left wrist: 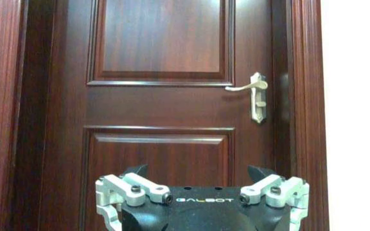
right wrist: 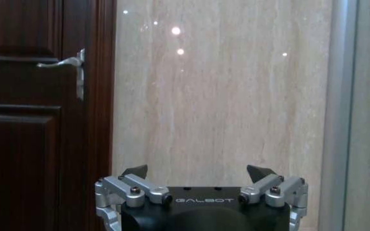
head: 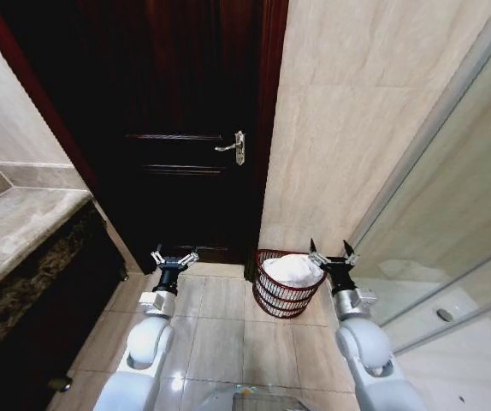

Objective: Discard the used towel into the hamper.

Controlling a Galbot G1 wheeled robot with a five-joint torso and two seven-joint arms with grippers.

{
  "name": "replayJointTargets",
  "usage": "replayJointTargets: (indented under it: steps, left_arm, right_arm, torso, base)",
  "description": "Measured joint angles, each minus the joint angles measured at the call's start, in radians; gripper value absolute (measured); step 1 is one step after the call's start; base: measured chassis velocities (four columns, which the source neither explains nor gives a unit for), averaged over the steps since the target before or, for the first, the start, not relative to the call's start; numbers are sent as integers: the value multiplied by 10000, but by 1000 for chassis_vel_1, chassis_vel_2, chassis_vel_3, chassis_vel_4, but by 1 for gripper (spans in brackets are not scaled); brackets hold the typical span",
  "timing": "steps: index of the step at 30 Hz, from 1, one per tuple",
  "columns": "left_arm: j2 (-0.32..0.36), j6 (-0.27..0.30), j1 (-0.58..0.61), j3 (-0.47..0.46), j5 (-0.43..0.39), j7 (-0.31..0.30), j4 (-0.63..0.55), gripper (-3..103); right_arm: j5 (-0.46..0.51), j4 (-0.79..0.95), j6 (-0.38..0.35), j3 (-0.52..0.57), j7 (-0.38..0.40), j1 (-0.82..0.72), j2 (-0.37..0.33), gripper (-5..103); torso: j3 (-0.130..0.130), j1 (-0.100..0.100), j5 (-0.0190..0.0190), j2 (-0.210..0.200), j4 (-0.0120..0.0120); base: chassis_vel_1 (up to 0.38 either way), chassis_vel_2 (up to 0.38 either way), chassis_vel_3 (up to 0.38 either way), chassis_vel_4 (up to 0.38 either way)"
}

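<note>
The hamper, a small round reddish-brown wicker basket, stands on the tiled floor by the foot of the beige wall, just right of the door. A white towel lies bunched inside it, filling the top. My right gripper hangs open at the hamper's right rim, empty. My left gripper is open and empty too, over the floor in front of the door, well left of the hamper. In the wrist views each gripper's fingers stand spread with nothing between them.
A dark wooden door with a silver handle is shut straight ahead. A stone counter runs along the left. A glass shower partition closes the right side. Open floor tiles lie between my arms.
</note>
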Motion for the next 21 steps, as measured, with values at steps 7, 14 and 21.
replayJointTargets:
  steps: [7, 14, 21]
  left_arm:
    - [106, 13, 77, -89, -69, -1, -35, 100]
    - [81, 74, -16, -71, -117, 1, -12, 100]
    - [105, 234, -6, -58, -122, -59, 77, 100]
  right_arm:
    - [-45, -100, -14, -60, 6, 144, -91, 100]
    - [-39, -6, -84, 167, 122, 133, -221, 100]
    - [94, 70, -296, 787, 173, -10, -227, 100]
  torso:
    - [155, 128, 1, 281, 1]
    - [337, 269, 1, 604, 0]
    - [543, 440, 1, 983, 0]
  base:
    - [0, 0, 0, 0]
    - [0, 0, 0, 0]
    - [0, 0, 0, 0]
